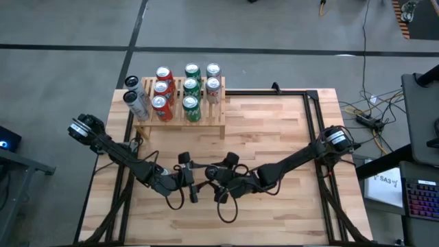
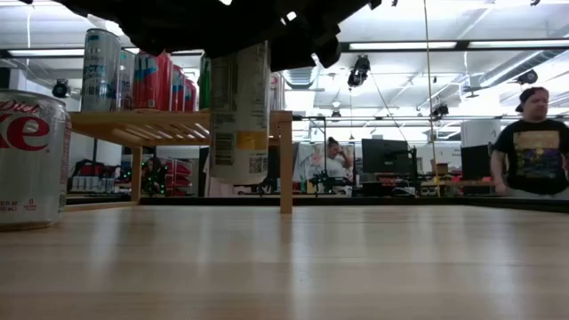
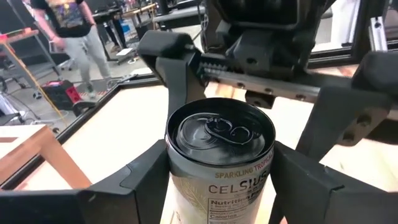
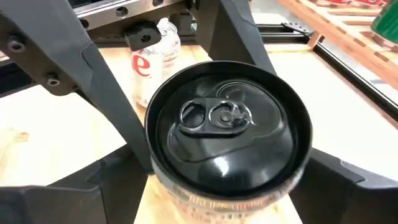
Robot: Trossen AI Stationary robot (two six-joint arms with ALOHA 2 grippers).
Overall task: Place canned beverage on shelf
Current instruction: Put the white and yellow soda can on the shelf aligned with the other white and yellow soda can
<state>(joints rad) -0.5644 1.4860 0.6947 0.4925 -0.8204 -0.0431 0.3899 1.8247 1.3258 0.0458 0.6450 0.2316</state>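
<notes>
A tall silver Celsius can with a black top (image 3: 221,134) hangs upright above the middle of the table's near half (image 2: 238,116). My left gripper (image 3: 217,171) comes in from the table's left (image 1: 194,185) and is shut on the can. My right gripper (image 4: 230,180) reaches in from the right (image 1: 218,180). It is open, with one finger on either side of the can (image 4: 227,127). The light-wood slatted shelf (image 1: 206,122) stands at the far left and carries several red, green and silver cans. My left gripper pinches the can's side wall just below the top rim (image 3: 177,174) between its two fingers (image 3: 134,180). The fingers come nearly level from the table's left. The can stays upright, with its bottom (image 2: 238,178) lifted clear of the table.
A Diet Coke can (image 2: 31,160) stands on the table close to the low camera (image 4: 151,62). The two arms meet over the near middle of the table. A black frame (image 1: 312,103) runs along the table's far and right edges. People are in the room beyond (image 2: 538,142).
</notes>
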